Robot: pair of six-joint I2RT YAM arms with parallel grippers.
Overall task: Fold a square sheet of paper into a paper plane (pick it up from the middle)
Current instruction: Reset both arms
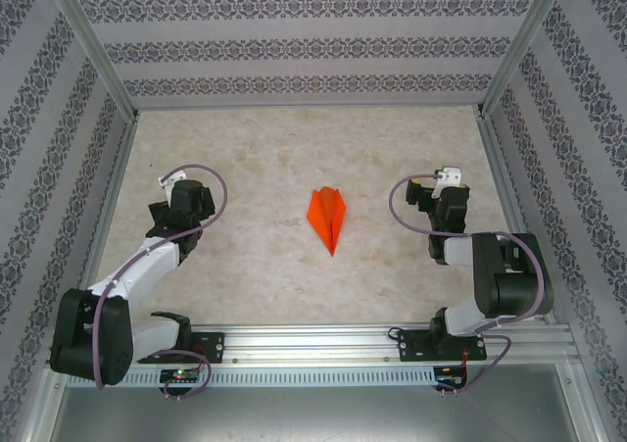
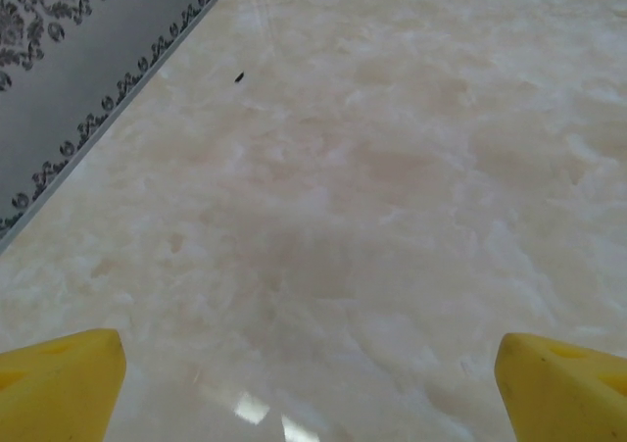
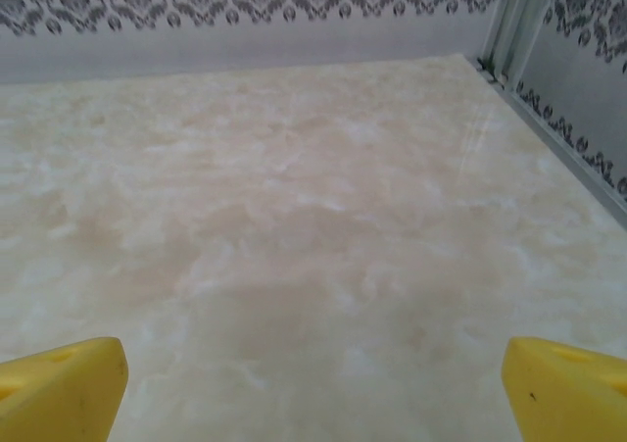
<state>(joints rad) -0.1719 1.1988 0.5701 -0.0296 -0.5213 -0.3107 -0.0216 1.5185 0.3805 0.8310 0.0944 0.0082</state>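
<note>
The paper plane [image 1: 329, 219] lies flat at the middle of the marble-patterned table [image 1: 245, 275], its narrow point toward the near edge, well apart from both arms. The left gripper [image 2: 312, 388] stands at the left with its yellow fingers [image 2: 59, 383] spread wide over bare table, gripping nothing. The right gripper [image 3: 313, 388], at the right and facing the far wall, is likewise spread wide, its yellow fingers [image 3: 568, 388] empty.

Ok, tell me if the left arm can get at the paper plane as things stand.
Probably yes: the paper plane lies alone mid-table, with bare table between it and the open left gripper, and nothing looks to block the way.
</note>
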